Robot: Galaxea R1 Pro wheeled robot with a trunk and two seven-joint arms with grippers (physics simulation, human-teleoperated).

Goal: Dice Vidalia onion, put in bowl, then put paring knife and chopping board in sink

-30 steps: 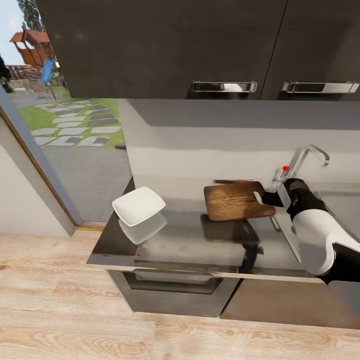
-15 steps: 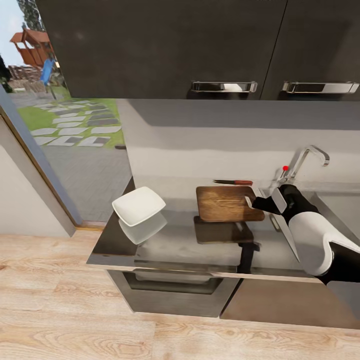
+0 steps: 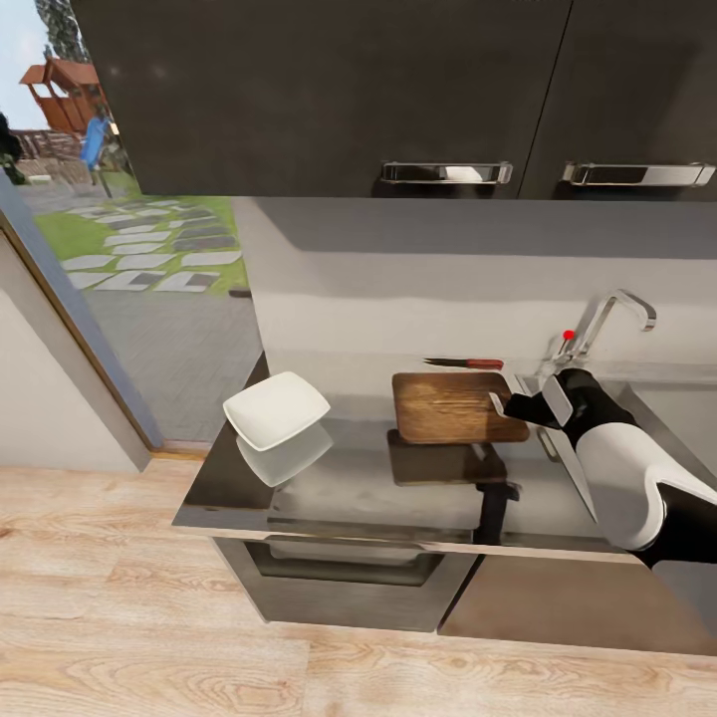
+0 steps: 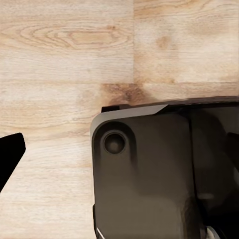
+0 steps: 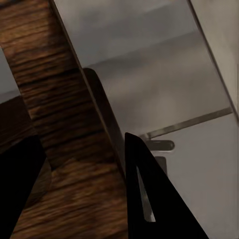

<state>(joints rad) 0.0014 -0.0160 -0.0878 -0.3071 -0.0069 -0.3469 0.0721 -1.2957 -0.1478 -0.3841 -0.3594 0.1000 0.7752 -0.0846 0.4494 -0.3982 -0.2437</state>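
The right gripper (image 3: 510, 404) is clamping the right-hand edge of the chopping board (image 3: 453, 406); in the right wrist view its two dark fingers (image 5: 154, 199) are sitting on either side of the brown wood (image 5: 59, 124), one through the handle slot and one outside the edge, closed onto it. The board is hanging level above the countertop (image 3: 339, 478), with its darker reflection lying on the grey surface directly beneath, so it is apparently being carried clear of the slab rather than resting on it. The white and black right arm (image 3: 627, 468) is reaching in from the right side of the head view.

Just behind the board, against the pale backsplash, the paring knife (image 3: 464, 362) is lying flat, red-brown handle toward the tap. The chrome tap (image 3: 602, 324) with its red knob (image 3: 569, 336) is standing just right of the board, and the rim of the sink (image 3: 662, 388) is showing behind the arm. The white bowl (image 3: 276, 409) is sitting well to the left on the countertop, near its left end.

The left wrist view is looking down at a wooden floor (image 4: 64, 59) and a dark rounded part of the robot's body (image 4: 149, 174); one black finger (image 4: 10, 154) of the left gripper is poking in at the edge, and I cannot tell how far those jaws are parted.
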